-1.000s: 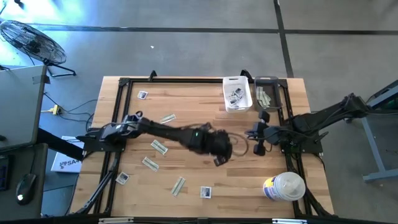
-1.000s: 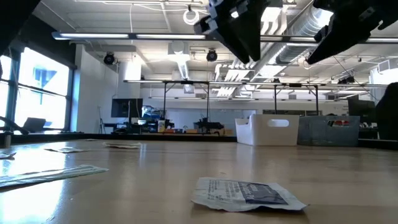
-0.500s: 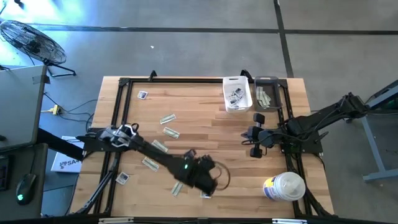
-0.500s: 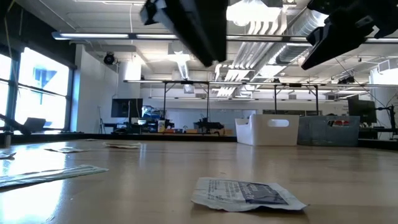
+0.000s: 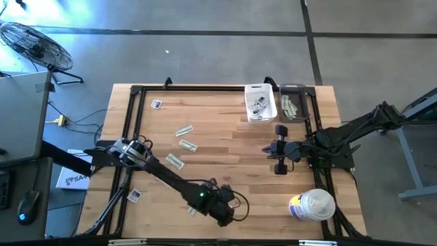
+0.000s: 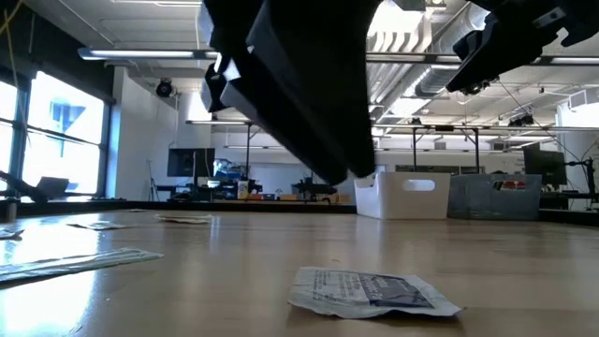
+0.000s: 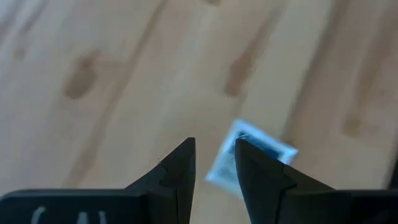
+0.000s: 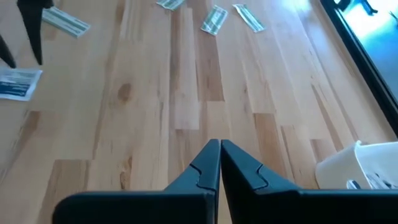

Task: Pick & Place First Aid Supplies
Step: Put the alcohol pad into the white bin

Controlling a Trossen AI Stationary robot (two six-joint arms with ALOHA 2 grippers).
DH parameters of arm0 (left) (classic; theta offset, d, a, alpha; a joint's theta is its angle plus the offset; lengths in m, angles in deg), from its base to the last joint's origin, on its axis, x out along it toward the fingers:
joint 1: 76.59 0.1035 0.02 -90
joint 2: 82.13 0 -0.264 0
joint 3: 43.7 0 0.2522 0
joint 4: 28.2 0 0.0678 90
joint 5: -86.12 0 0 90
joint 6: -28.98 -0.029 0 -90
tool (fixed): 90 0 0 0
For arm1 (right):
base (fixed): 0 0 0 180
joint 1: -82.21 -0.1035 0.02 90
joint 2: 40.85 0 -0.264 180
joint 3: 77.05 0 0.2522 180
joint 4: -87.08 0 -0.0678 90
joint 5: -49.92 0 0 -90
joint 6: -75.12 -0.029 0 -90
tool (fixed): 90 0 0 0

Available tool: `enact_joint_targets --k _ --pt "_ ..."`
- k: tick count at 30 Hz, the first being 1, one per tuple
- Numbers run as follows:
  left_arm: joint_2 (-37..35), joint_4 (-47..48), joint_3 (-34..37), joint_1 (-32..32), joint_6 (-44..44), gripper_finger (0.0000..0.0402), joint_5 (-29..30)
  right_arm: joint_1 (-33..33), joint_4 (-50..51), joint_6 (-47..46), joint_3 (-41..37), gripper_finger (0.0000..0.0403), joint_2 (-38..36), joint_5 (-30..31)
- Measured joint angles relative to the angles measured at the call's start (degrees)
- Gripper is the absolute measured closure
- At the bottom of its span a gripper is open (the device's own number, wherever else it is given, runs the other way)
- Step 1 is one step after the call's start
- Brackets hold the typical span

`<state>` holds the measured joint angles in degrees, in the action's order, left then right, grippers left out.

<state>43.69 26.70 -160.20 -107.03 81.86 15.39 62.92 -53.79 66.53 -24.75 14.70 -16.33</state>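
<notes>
A second ago the left hand (image 5: 224, 213) was above the middle of the surface (image 5: 225, 116). Now its arm reaches across to the near edge, and the hand hangs over a square white packet (image 7: 252, 158) that lay uncovered there before. In the low view the arm has grown from a small shape at the top into a big dark mass over that packet (image 6: 374, 290). The hand's two fingers (image 7: 180, 168) stand a little apart with nothing between them; the packet lies flat just past their tips. The right hand (image 5: 278, 148) has shifted only slightly and waits at the right side of the surface, below the bins, with its fingers pressed together (image 8: 219, 144)

Counted from above: two more square packets lie loose, one near the far left corner (image 5: 156, 104) and one near the left edge (image 5: 134, 195). Three narrow strips lie in a loose row left of the middle (image 5: 184, 130) (image 5: 188, 145) (image 5: 175, 161), and part of a fourth (image 5: 193, 208) shows beside the left arm. The strip seen earlier below these is now covered by the arm. Two bins stand side by side at the far right: a white one (image 5: 250, 96) with square packets and a grey one (image 5: 304, 102) with strips, too small to count. One white canister (image 5: 313, 205) lies near the right front corner
</notes>
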Motion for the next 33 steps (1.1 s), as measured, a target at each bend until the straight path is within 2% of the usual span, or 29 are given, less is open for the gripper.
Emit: enact_joint_targets --k 5,10,13,18,24,33 --pt "-0.04 -4.2 2.4 0.07 -0.13 0.0286 -2.91 0.0 -0.13 0.06 0.0 0.0394 0.0 -0.32" --pt "-0.04 -4.37 4.99 0.02 -0.71 0.0246 -3.76 0.0 -0.06 -0.91 0.0 0.0395 0.0 -0.99" --pt "-0.04 -7.87 6.91 0.04 -2.68 0.0223 -5.3 0.0 -0.04 -1.43 0.0 0.0394 0.0 -1.25" --pt "-0.2 -11.3 10.08 0.02 -4.73 0.0217 -6.4 0.0 -0.02 -1.6 0.0 0.0397 0.0 -1.23" --pt "-0.48 -12.42 13.6 -0.17 -7.44 0.0258 -4.68 0.0 -0.02 -1.63 0.0 0.0397 0.0 -0.34" --pt "-0.46 -13.37 17.51 -0.39 -8.83 0.0381 -2.29 0.0 -0.02 -1.43 -0.02 0.0396 0.0 -0.01"
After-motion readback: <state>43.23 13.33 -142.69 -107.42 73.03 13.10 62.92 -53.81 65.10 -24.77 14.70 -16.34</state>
